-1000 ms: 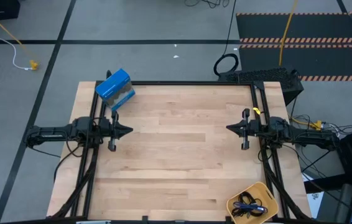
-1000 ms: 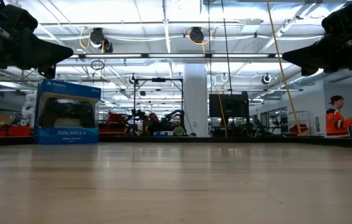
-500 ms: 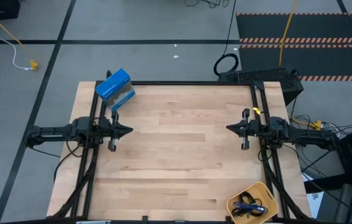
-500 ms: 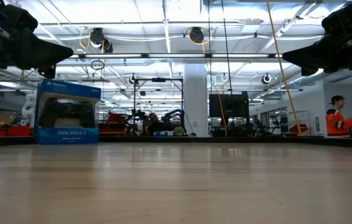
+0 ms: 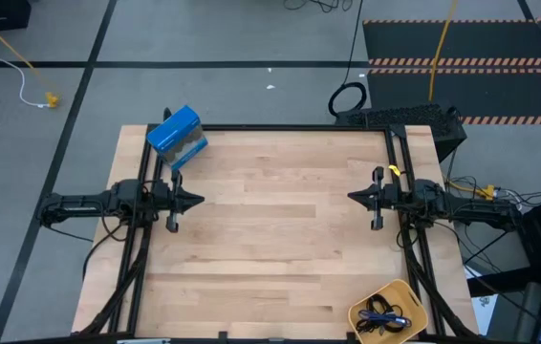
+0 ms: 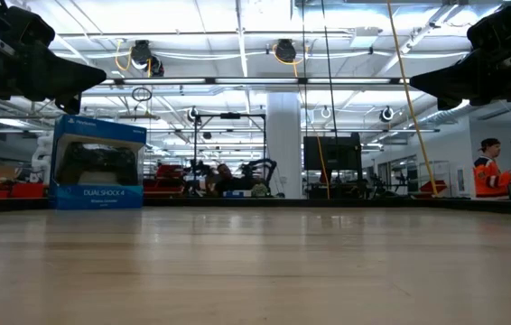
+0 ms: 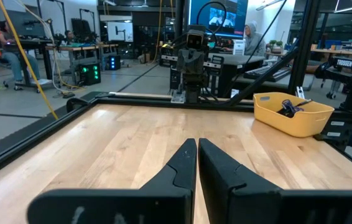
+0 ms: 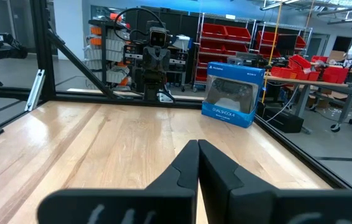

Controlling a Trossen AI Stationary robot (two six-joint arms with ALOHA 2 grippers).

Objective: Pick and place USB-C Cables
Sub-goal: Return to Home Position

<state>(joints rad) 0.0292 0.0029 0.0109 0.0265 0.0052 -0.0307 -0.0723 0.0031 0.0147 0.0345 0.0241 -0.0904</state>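
USB-C cables (image 5: 382,316) in bin (image 5: 412,292) — table (image 5: 280,229) near-right corner; box (image 5: 177,136) far-left corner.

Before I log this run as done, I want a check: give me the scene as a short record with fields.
USB-C cables: bundled inside the yellow bin; none lie loose on the table
yellow bin: table corner on the right arm's side
blue box: upright, opposite corner, left arm's side
left gripper: fingers shut, empty, raised above the table
right gripper: fingers shut, empty, raised, facing the left one

Left dark two-finger gripper (image 5: 198,201): fingers pressed together, held level, up high. Right dark two-finger gripper (image 5: 352,198): same, facing left one.
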